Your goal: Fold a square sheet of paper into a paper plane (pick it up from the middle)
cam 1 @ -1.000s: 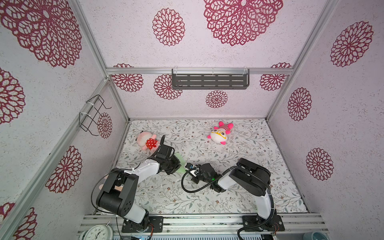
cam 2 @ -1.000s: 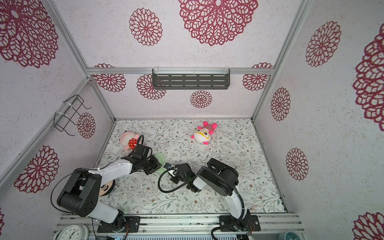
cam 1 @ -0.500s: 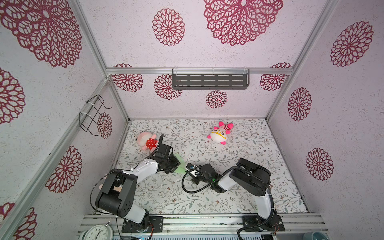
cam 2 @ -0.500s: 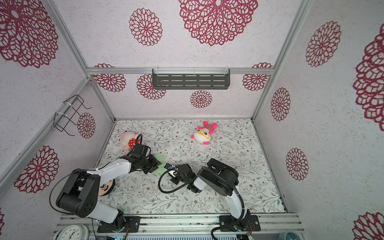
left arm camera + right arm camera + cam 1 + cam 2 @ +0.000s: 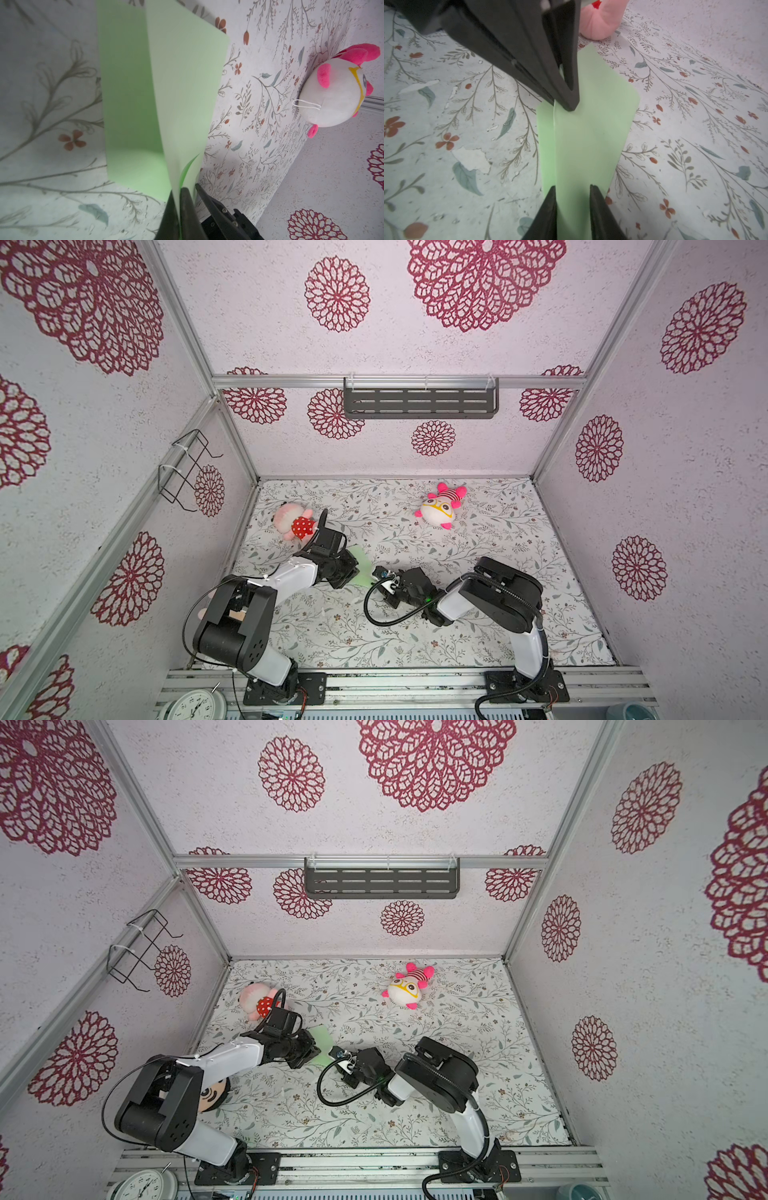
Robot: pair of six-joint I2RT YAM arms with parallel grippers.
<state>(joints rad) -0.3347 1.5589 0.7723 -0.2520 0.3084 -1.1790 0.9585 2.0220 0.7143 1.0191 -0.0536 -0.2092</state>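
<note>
Scene: Two robot arms meet low over a floral-print table [image 5: 457, 614] inside a booth papered with red rosettes.
Paper: The pale mint-green sheet of paper [image 5: 362, 568] sits left of the table's middle, between the two arms. It is folded along a straight crease, with one flap standing up from the part that lies flat on the table.
Left jaws: The left gripper [image 5: 179, 192] has its jaws together, clamped on the raised edge of the paper.
Right jaws: The right gripper [image 5: 573, 188] has its jaws apart and straddles the opposite end of the paper. The raised edge runs just beside one finger [image 5: 550, 207], and nothing is pinched.
Bystanders: A pink plush toy in a red spotted dress [image 5: 293, 522] lies just behind the left arm's wrist. A white plush toy with pink limbs and yellow glasses [image 5: 440, 508] lies well apart, toward the far wall.
Foreground: A clock [image 5: 193, 707] rests at the front rail.
</note>
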